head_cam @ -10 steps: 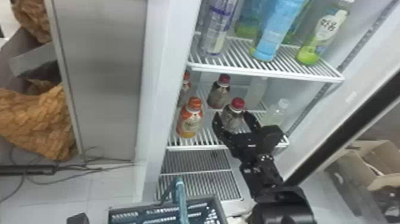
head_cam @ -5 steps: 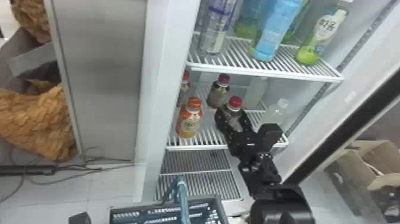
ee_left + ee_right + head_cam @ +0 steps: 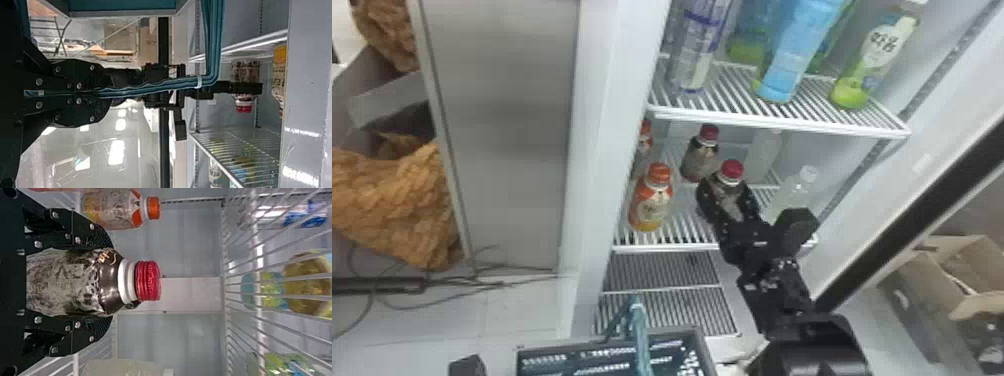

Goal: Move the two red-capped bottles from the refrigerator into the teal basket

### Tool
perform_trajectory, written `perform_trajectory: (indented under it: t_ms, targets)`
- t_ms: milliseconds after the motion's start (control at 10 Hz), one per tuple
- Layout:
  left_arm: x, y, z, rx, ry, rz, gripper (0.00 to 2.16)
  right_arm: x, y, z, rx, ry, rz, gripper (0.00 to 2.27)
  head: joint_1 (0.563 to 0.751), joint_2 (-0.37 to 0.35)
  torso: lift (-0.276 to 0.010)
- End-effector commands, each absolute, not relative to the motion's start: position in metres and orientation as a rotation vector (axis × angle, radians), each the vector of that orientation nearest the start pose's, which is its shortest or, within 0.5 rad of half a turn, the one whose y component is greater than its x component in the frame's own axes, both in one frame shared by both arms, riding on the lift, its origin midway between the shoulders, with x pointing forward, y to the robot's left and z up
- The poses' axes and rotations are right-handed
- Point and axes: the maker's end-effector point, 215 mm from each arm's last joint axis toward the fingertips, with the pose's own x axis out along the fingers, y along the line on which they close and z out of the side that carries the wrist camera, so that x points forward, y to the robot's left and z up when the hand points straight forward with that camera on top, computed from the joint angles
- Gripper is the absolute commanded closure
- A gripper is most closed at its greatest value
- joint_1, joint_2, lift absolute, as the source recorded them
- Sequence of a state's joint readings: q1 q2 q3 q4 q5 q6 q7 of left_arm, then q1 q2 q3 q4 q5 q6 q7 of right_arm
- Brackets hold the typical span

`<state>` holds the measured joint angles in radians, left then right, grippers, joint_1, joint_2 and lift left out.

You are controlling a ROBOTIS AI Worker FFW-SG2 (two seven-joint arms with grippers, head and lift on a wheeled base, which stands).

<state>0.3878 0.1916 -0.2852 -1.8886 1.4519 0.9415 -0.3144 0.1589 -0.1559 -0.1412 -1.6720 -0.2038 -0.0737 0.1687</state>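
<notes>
Right wrist view: the two fingers of the right gripper (image 3: 107,282) lie along opposite sides of the front red-capped bottle (image 3: 64,282), closed on its body below the shoulder, a hold that probably suits a rounded bottle and leaves the red cap free. It is upright at the lower wire shelf (image 3: 667,247); whether its base has left the wires I cannot tell. The other red-capped bottle (image 3: 700,157) stands farther in, beside and behind it, so taking the front one first seems sensible. An orange-capped bottle (image 3: 652,205) is near on the left, which calls for drawing the load straight out rather than sideways. Meanwhile the left gripper (image 3: 103,93) is clamped on the handle (image 3: 213,39) of the teal basket (image 3: 121,4), presumably to keep the basket steady just outside the refrigerator, below shelf level, for a short drop-off. The shelf is open white wire, its bars likely to catch a tilted base; taller bottles stand on the upper shelf (image 3: 782,124). Around the refrigerator lie a pale tiled floor (image 3: 522,310) with loose cables, a brown bundle (image 3: 392,200) and an open cardboard box (image 3: 972,270).
</notes>
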Motion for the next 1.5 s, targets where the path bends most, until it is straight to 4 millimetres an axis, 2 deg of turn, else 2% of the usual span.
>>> perform_trajectory:
  t_ms: [0, 400, 600, 900, 1100, 1400]
  targets:
    - [0.245, -0.092, -0.353, -1.382, 0.919, -1.080, 1.11, 0.536, -0.317, -0.320, 0.038, -0.057, 0.052, 0.69, 0.695, -0.350, -0.228]
    - [0.245, -0.092, -0.353, -1.383, 0.916, -1.080, 1.11, 0.504, -0.301, -0.301, 0.075, -0.056, 0.093, 0.69, 0.695, -0.350, -0.228]
    - [0.245, -0.092, -0.353, -1.387, 0.915, -1.077, 1.11, 0.477, -0.292, -0.303, 0.073, -0.018, 0.117, 0.69, 0.695, -0.350, -0.228]
    - [0.246, -0.091, -0.355, -1.382, 0.915, -1.071, 1.11, 0.455, -0.305, -0.304, 0.091, 0.003, 0.102, 0.69, 0.695, -0.350, -0.228]
    - [0.254, -0.087, -0.366, -1.383, 0.911, -1.036, 1.11, 0.444, -0.301, -0.316, 0.136, 0.029, 0.127, 0.69, 0.695, -0.350, -0.228]
    - [0.258, -0.084, -0.367, -1.385, 0.901, -1.024, 1.11, 0.416, -0.289, -0.311, 0.142, 0.081, 0.164, 0.69, 0.695, -0.350, -0.228]
